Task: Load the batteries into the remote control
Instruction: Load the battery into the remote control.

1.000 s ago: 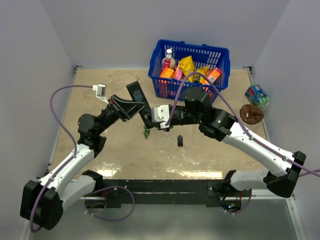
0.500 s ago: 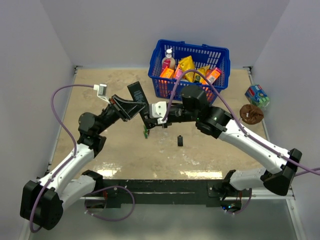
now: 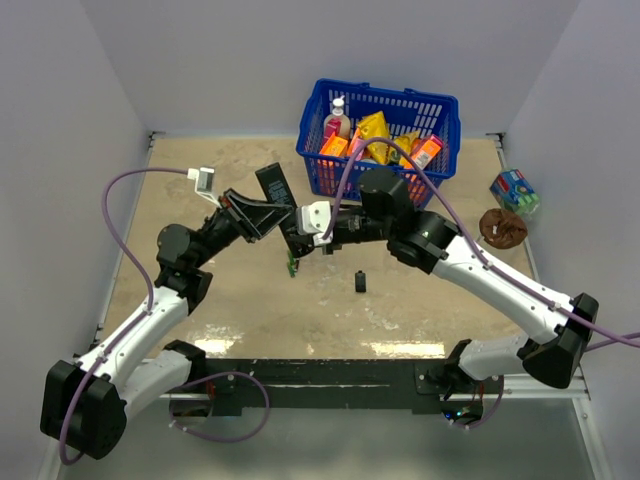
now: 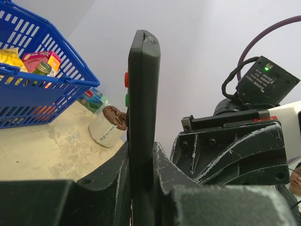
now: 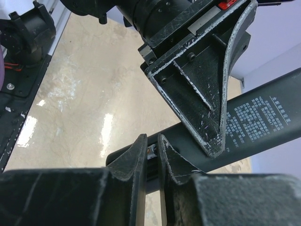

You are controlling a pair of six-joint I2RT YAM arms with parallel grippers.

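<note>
No battery seems pinched in my right gripper (image 5: pixel 151 141) at the remote control (image 3: pixel 272 187), mid-frame, clamped edge-on by my left gripper (image 4: pixel 141 153); I judge neither battery seated yet.

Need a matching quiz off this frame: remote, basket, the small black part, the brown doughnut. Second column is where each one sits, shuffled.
1. remote control
2. blue basket
3. small black part
4. brown doughnut

A. at the right edge of the table
B. clamped in the left gripper
C. at the table's far edge
D. lying loose mid-table

Pairs: 1-B, 2-C, 3-D, 4-A
</note>
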